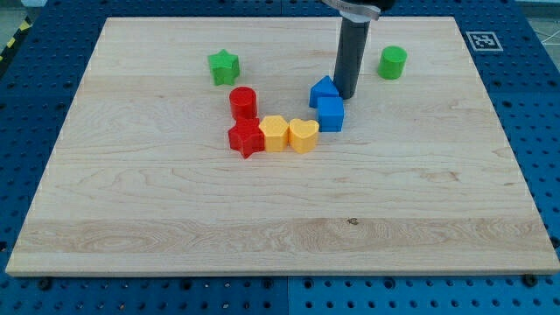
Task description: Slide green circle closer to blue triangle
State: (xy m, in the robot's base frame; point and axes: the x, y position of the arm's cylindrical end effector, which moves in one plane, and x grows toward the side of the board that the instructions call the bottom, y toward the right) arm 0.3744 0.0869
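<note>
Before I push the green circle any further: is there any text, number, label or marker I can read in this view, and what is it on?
No readable words, brands or numbers in this view.
Fiducial marker: a black-and-white square pattern at the wooden board's top right corner; a code, not text.
Yellow-black hazard stripes at the view's top left: no lettering.
The blocks, including the green circle and blue triangle, carry no markings.

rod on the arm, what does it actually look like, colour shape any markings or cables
The rod is a straight, smooth, dark grey to black cylinder of even width down to my tip, which ends flat, just to the view's right of the blue triangle. At the view's top it enters a wider fitting with a pale metallic rim, cut off by the frame. No markings, labels or cables show on it.
</note>
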